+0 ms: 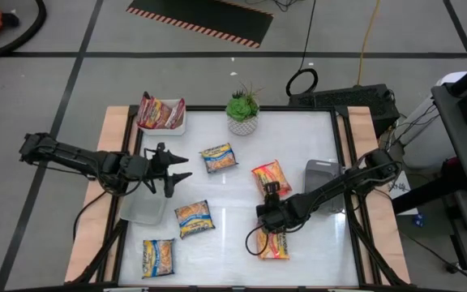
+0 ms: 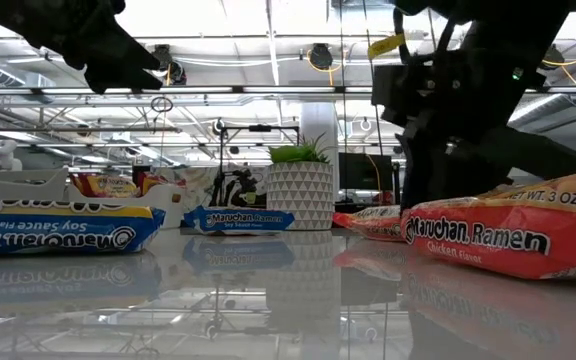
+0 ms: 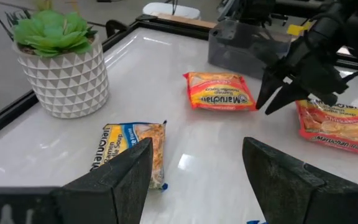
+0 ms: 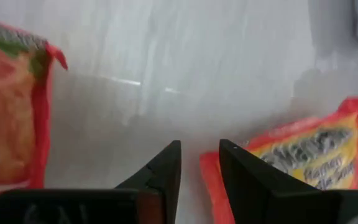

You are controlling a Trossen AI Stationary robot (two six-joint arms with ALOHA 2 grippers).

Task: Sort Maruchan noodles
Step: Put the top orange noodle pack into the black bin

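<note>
R gripper [image 1: 272, 195] low over table, centre-right of frame.
My fingers nearly together, pinching nothing; orange packet [image 1: 275, 242] just below me, another [image 1: 271, 177] just above. L gripper [image 1: 181, 168] spread, mid-left.

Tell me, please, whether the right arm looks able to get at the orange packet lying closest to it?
Probably yes: the right gripper hovers at the orange packet near the table's front edge, jaws slightly apart, nothing between them.
</note>
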